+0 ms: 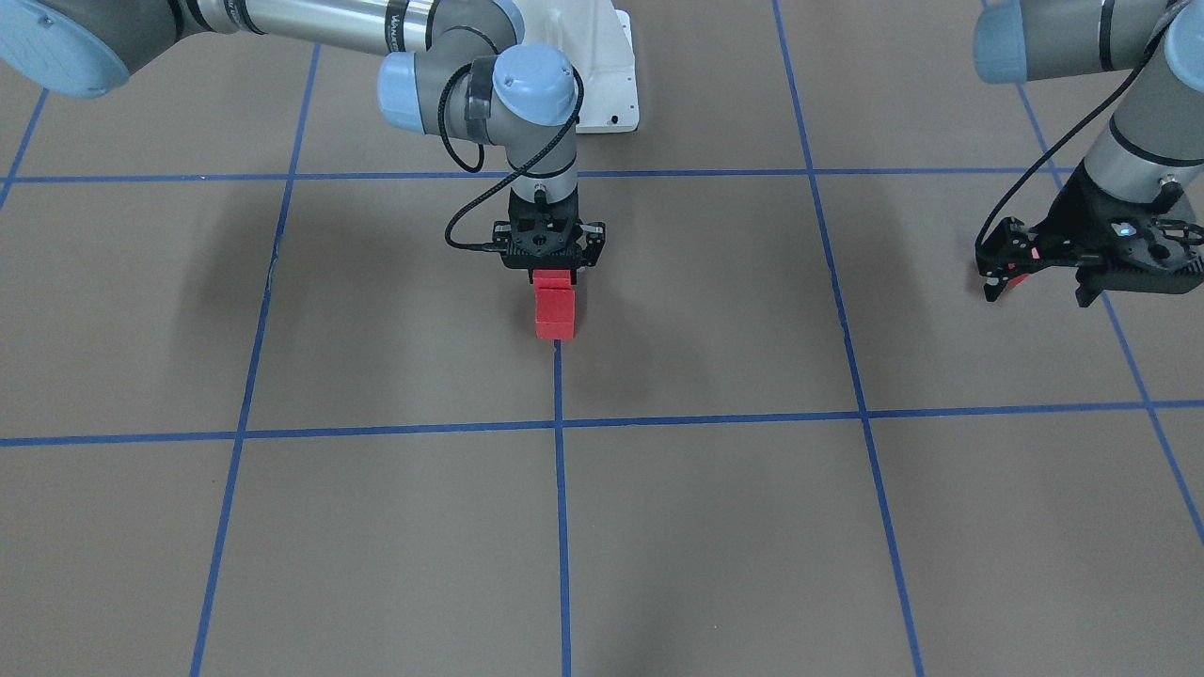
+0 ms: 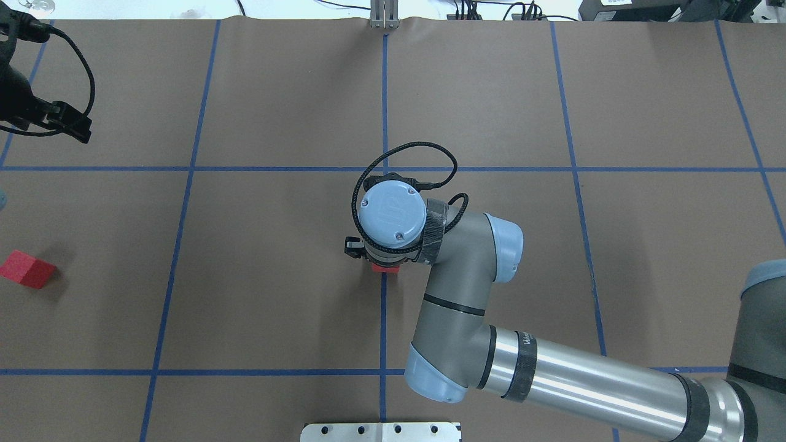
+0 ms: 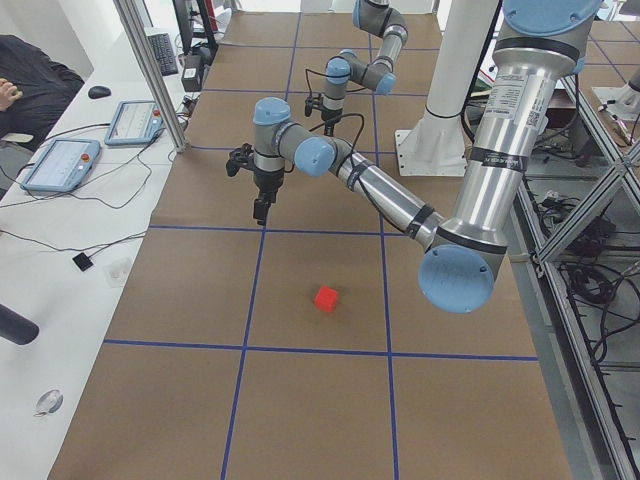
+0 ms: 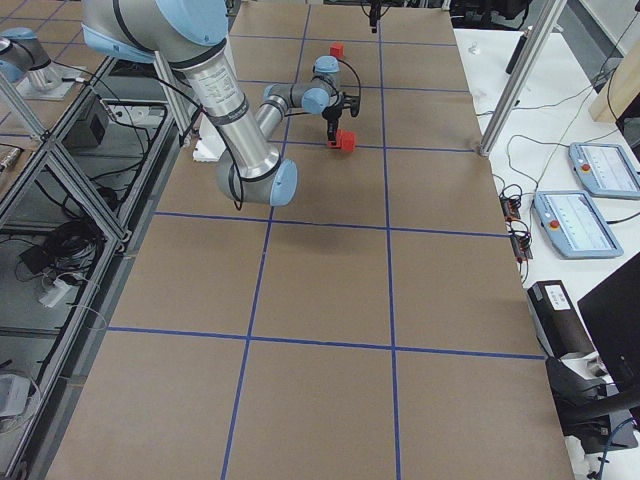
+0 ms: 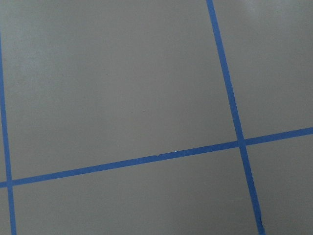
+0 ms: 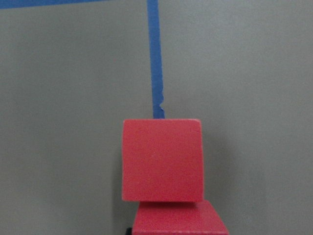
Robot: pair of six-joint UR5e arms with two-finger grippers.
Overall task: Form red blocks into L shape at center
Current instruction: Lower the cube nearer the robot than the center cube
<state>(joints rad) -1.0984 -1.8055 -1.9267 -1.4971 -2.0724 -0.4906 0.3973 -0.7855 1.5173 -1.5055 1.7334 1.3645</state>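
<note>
At centre of brown matte floor (image 1: 658,310), on thin blue tape line (image 1: 560,385): two small matte red cubes, touching, set in a row along that line. Directly beneath right gripper (image 1: 553,273), rear red cube (image 1: 553,280); gripper pointing straight down, black body low over it. At 6 o'clock of that cube in front-facing view, and at 12 o'clock of it in right wrist view, front red cube (image 1: 555,312).

Fingers hidden behind cube and wrist. Jaws clamped on rear red cube.

At 9 o'clock of centre pair in overhead view, third red cube (image 2: 27,269). Alone on floor, well apart, nearly two grid squares over, turned askew to tape grid.

At roughly 12 o'clock of third red cube in overhead view, left gripper (image 3: 260,214), raised clear of floor. Left wrist view filled by brown floor and crossing tape. Jaws wide open.

L shape not yet formed: row of two at centre, third cube apart.

Noted besides: black cable (image 2: 424,145) looped over right wrist; white base plate (image 1: 607,89) at 12 o'clock of pair in front-facing view.
</note>
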